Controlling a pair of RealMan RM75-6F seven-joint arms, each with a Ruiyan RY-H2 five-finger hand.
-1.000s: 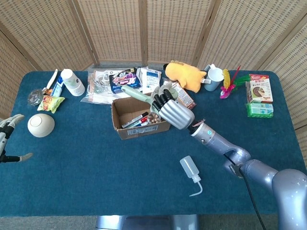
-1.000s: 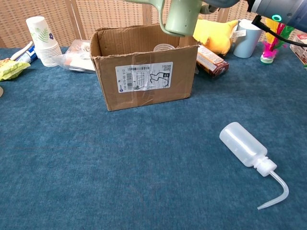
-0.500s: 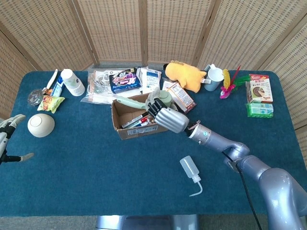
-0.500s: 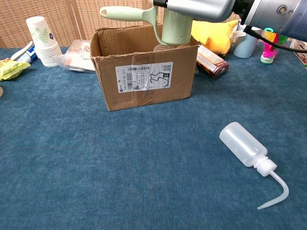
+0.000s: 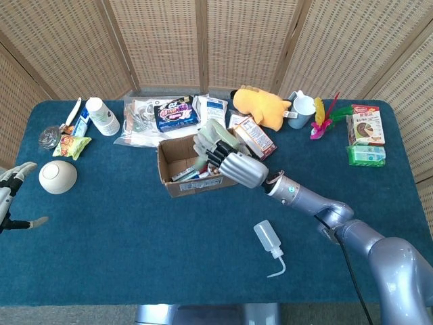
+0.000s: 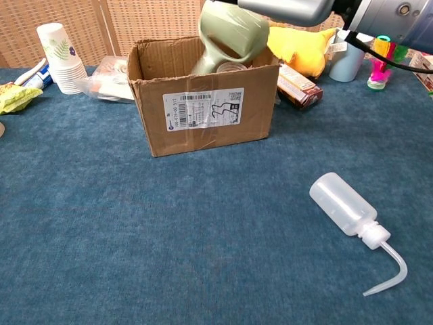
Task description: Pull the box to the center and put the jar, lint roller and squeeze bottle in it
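The cardboard box stands open near the table's middle, with pens and the jar inside it. My right hand hovers over the box's right side and holds the pale green lint roller. The roller is tilted, its handle dipping into the box. The clear squeeze bottle lies on its side on the blue cloth in front of the box, to its right, with the bent nozzle toward me. My left hand is at the far left edge, fingers apart, holding nothing.
A white dome, paper cups and snack packets lie left and behind the box. A yellow plush, a mug and small cartons lie at the back right.
The right hand has shifted slightly over the box. The lint roller has swung from handle pointing left to handle tipping down into the box. The left hand has not moved.
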